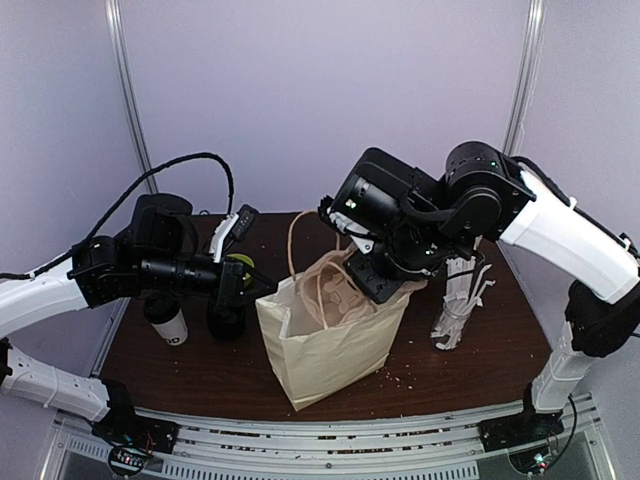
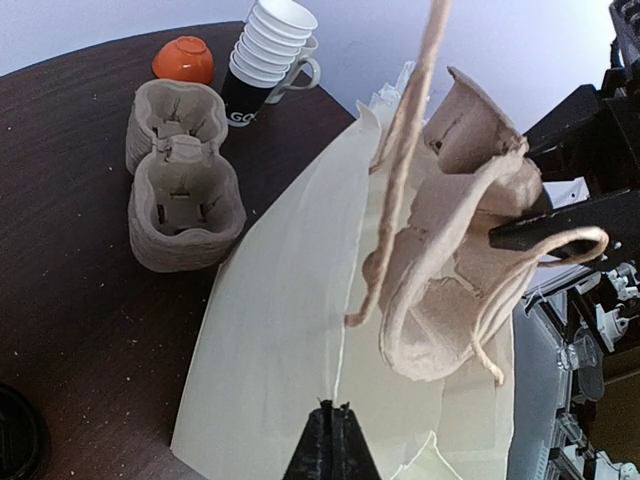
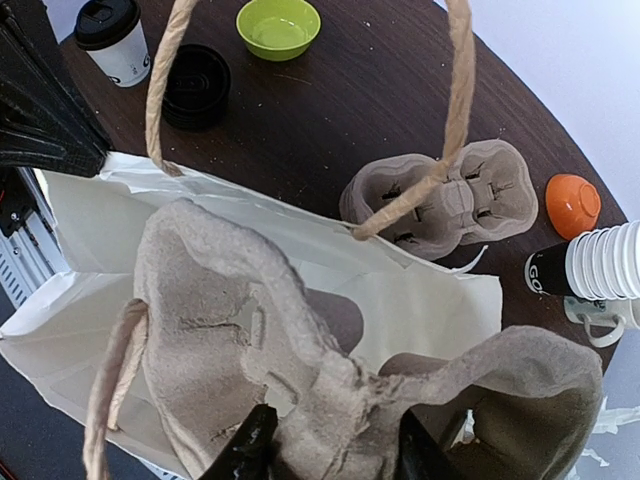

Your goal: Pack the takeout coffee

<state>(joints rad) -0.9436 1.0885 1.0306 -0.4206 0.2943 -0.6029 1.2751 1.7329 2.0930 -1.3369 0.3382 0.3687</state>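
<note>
The takeout coffee (image 1: pixel 168 322), a white cup with a black lid (image 3: pixel 113 40), stands on the table at the far left, held by neither gripper. A cream paper bag (image 1: pixel 330 345) stands open mid-table. My left gripper (image 2: pixel 336 408) is shut on the bag's rim (image 2: pixel 345 330), pinching its left edge (image 1: pixel 264 290). My right gripper (image 3: pixel 335 450) holds a grey pulp cup carrier (image 3: pixel 230 300), which hangs tilted in the bag's mouth (image 1: pixel 385 283) between the twine handles (image 3: pixel 455 110).
A black stack of lids (image 3: pixel 196 85) and a green bowl (image 3: pixel 278 27) sit beside the coffee. A second pulp carrier (image 2: pixel 180 170), an orange bowl (image 2: pixel 183 60) and a stack of white cups (image 2: pixel 272 40) stand behind the bag. A glass of wrapped straws (image 1: pixel 455 300) is at the right.
</note>
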